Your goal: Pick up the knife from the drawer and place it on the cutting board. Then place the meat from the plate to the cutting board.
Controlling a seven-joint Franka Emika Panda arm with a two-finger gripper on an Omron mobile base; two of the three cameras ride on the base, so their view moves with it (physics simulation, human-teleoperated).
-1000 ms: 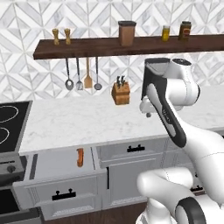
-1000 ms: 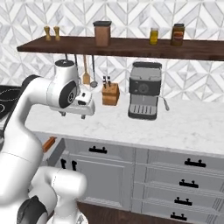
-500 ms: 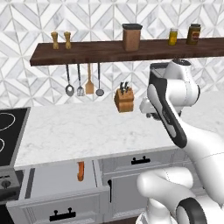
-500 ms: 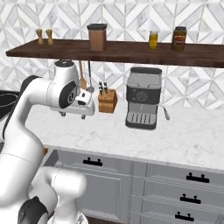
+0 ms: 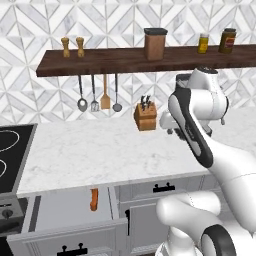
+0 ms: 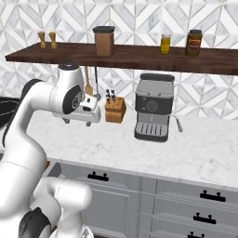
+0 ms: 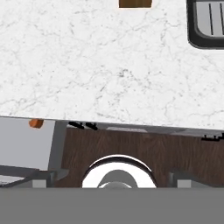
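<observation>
The drawer (image 5: 70, 212) stands pulled out below the counter at the lower left. In it lies the knife (image 5: 93, 199); its orange-brown handle shows and the blade is hidden under the counter edge. In the hand view the handle's end (image 7: 36, 123) peeks out from under the counter edge, inside the drawer (image 7: 26, 146). My gripper (image 5: 174, 131) (image 6: 77, 122) hangs above the marble counter, right of the drawer and well above it. It is open, and its fingers (image 7: 41, 177) are wide apart with nothing between them. The cutting board, plate and meat are out of view.
A wooden knife block (image 5: 145, 116) and a coffee machine (image 6: 154, 114) stand at the back of the counter (image 5: 100, 150). Utensils (image 5: 98, 95) hang under a shelf (image 5: 125, 57) of jars. A stove (image 5: 10, 155) is at the left. Closed drawers (image 6: 195, 209) lie right.
The whole picture has shifted and grown in both base views, so the base has driven. The arm keeps its pose over the counter. The drawer stays open with the knife inside.
</observation>
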